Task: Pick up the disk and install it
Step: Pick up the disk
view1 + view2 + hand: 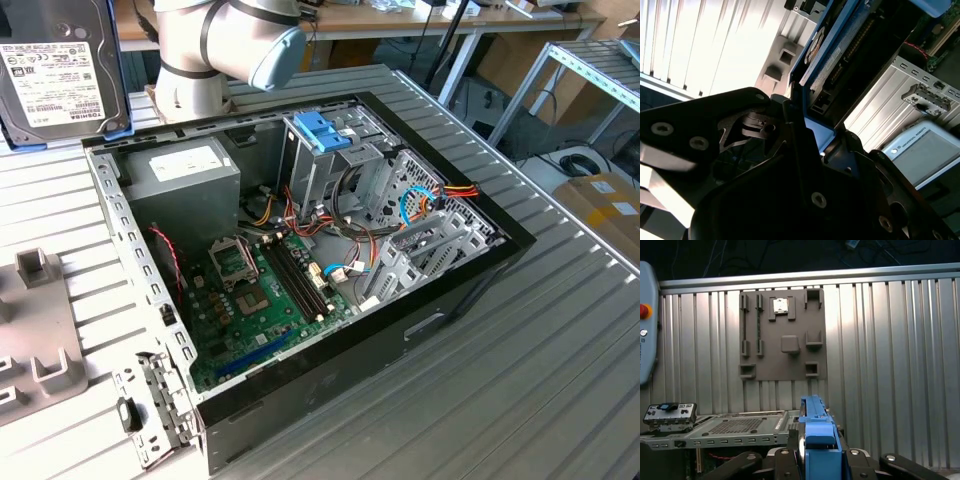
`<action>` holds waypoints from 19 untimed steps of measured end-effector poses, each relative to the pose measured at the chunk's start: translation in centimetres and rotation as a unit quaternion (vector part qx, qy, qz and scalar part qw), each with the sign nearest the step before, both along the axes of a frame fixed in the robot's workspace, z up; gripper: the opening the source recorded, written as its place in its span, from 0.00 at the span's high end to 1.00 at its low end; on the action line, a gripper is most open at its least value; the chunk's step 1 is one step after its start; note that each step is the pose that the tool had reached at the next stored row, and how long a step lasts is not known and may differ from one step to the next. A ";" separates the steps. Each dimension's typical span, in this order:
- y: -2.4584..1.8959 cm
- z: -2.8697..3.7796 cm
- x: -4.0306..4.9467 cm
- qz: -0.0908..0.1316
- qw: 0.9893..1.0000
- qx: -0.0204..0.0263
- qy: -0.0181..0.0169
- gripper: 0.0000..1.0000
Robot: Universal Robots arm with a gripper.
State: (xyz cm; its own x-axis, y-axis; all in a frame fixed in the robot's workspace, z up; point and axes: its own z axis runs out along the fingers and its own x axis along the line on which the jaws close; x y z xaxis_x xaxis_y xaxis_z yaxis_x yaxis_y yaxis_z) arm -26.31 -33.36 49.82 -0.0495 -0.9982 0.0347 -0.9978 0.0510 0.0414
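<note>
Disk (815,429) edge-up inside pincer (816,461) grip

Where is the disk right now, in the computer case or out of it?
Out: the disk sits between the jaws, outside the case.

On my feed the arm (225,35) is thick, round tubing in pale silver-grey, and a light blue-grey cap (277,55) closes one joint. In the second wrist view I see the tool (802,120) in matte black, built of flat angular link plates (705,125) with small bright screw heads (818,200). In the first wrist view its black links (747,460) have rounded ends.
</note>
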 end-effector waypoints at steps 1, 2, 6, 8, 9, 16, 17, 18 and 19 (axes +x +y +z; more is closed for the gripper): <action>0.00 0.00 0.05 0.000 1.000 0.000 0.000 0.63; 0.00 0.00 0.07 0.000 1.000 0.000 0.000 0.63; 0.00 0.00 0.20 0.000 1.000 0.000 0.000 0.63; 0.00 0.00 0.25 0.000 1.000 0.000 0.000 0.63; 0.00 0.00 0.31 0.000 1.000 0.000 0.000 0.63; 0.00 -0.01 0.57 0.000 1.000 -0.001 0.000 0.63; 0.00 -0.01 0.60 0.000 1.000 -0.001 0.000 0.63; 0.00 -0.01 0.63 0.000 1.000 -0.001 0.000 0.63; 0.00 -0.01 0.65 0.000 1.000 -0.001 0.000 0.63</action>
State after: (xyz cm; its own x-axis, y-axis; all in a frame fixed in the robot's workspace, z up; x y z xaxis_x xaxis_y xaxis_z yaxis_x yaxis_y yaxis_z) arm -25.65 -33.36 49.81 -0.0495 -0.9981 0.0368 -0.9978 0.0511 0.0413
